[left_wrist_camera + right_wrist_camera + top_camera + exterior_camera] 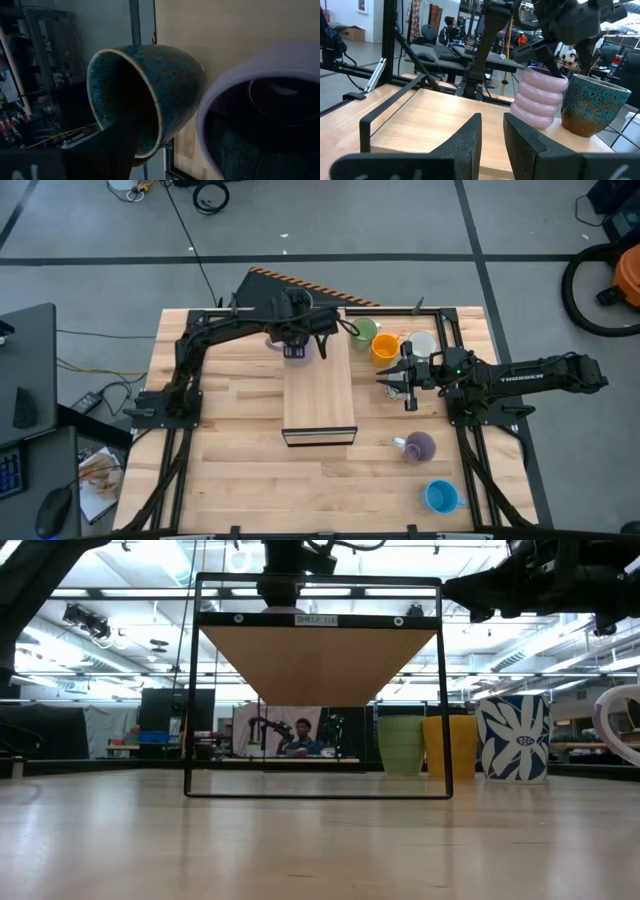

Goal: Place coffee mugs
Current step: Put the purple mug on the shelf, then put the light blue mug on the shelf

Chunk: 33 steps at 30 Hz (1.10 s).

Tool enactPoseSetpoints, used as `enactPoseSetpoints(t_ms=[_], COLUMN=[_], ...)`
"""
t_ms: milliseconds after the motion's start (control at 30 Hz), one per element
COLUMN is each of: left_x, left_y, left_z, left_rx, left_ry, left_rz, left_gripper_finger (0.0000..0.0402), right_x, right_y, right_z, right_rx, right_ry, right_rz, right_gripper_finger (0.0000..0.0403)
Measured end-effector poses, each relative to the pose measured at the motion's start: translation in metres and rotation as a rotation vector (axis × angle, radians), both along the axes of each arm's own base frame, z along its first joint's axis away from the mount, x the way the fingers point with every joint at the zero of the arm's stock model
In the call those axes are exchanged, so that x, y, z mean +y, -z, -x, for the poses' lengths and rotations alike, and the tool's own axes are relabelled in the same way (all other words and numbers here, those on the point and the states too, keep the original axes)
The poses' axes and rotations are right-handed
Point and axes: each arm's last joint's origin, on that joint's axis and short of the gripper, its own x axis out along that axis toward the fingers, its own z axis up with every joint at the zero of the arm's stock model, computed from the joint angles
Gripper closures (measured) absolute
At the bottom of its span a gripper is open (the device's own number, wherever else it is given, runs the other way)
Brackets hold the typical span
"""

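Observation:
A lilac ribbed mug [540,102] [260,70] and a teal-speckled mug with a dark brown inside [592,107] [165,85] stand side by side on the far end of a raised wooden shelf [320,395]. My left gripper [297,345] is directly above them, pointing down and open. One finger is down inside the lilac mug and the other [110,145] is outside it, by the teal mug's mouth. My right gripper [492,137] [392,385] hovers right of the shelf, level and empty, its fingers a narrow gap apart. My left gripper comes from above with one finger inside the lilac mug's mouth [270,130]. The outer finger stands clear of the mug's wall [205,125]. I cannot tell whether the inner finger touches the mug. The mug stands upright on the shelf top.
On the table right of the shelf stand a green mug [362,332], an orange mug [385,347] and a white mug [420,343]. Nearer are another lilac mug [418,446] and a blue mug [440,497]. The shelf's black frame [318,585] rises mid-table.

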Motion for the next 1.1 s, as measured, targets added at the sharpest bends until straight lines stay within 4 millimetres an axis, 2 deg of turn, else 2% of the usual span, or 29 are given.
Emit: enactPoseSetpoints(t_ms=[233, 867, 1100], left_x=[0.007, 0.008, -0.011], left_y=[-0.001, -0.002, -0.007], left_z=[0.001, -0.001, -0.002], left_rx=[0.030, 0.098, 0.083], left_ry=[0.007, 0.101, 0.144], left_rz=[-0.044, -0.066, -0.090], left_gripper_finger=[0.0166, 0.0166, 0.0166], right_x=[0.000, 0.000, 0.000], right_y=[0.000, 0.000, 0.000], right_z=[0.000, 0.000, 0.000], right_rx=[0.000, 0.000, -0.001], right_ry=[0.000, 0.001, 0.001], right_rz=[0.000, 0.001, 0.005], right_gripper_finger=[0.0316, 0.0316, 0.0316])
